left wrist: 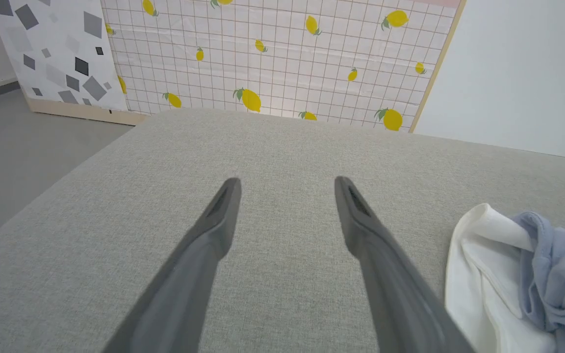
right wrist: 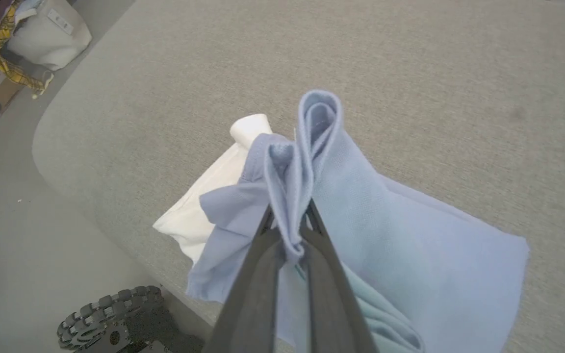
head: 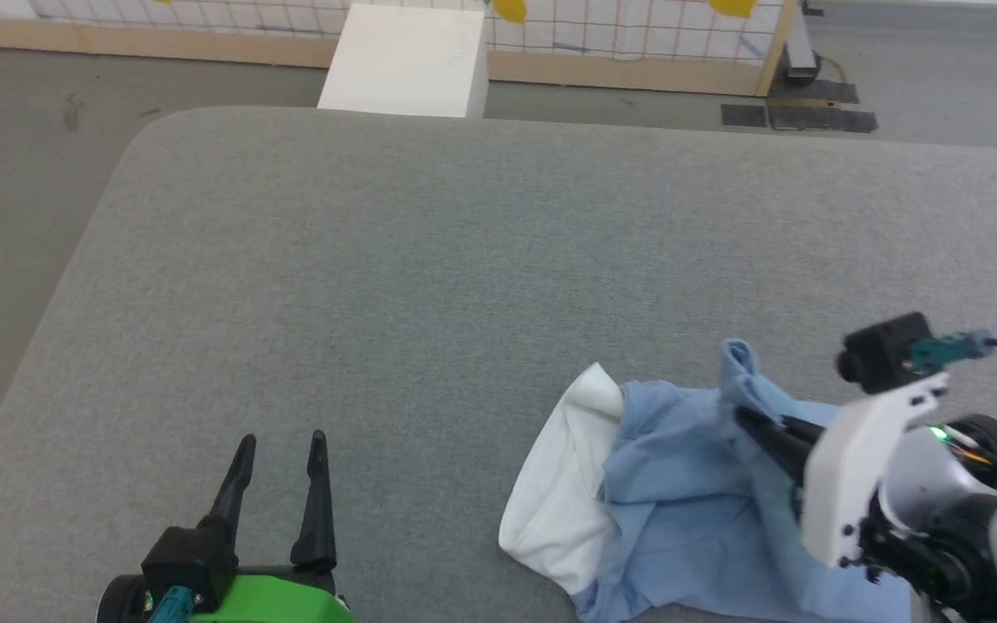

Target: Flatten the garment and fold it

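The garment (head: 680, 510) is a light blue T-shirt with a white part at its left, lying crumpled near the front right of the grey padded table (head: 464, 260). My right gripper (head: 749, 420) is shut on a bunched fold of the blue fabric, which sticks up past the fingertips. In the right wrist view the garment (right wrist: 385, 220) drapes down from the pinched fold in my right gripper (right wrist: 290, 220). My left gripper (head: 282, 443) is open over bare table at the front left, well apart from the shirt. In the left wrist view the left gripper (left wrist: 287, 184) holds nothing, with the garment (left wrist: 508, 274) at the right edge.
A white box (head: 408, 61) stands on the floor beyond the table's far edge, before a lemon-patterned panel (left wrist: 272, 54). The table's rounded front left corner (right wrist: 62, 147) drops to grey floor, where a wheeled base (right wrist: 111, 318) and a fabric basket (right wrist: 47, 34) sit.
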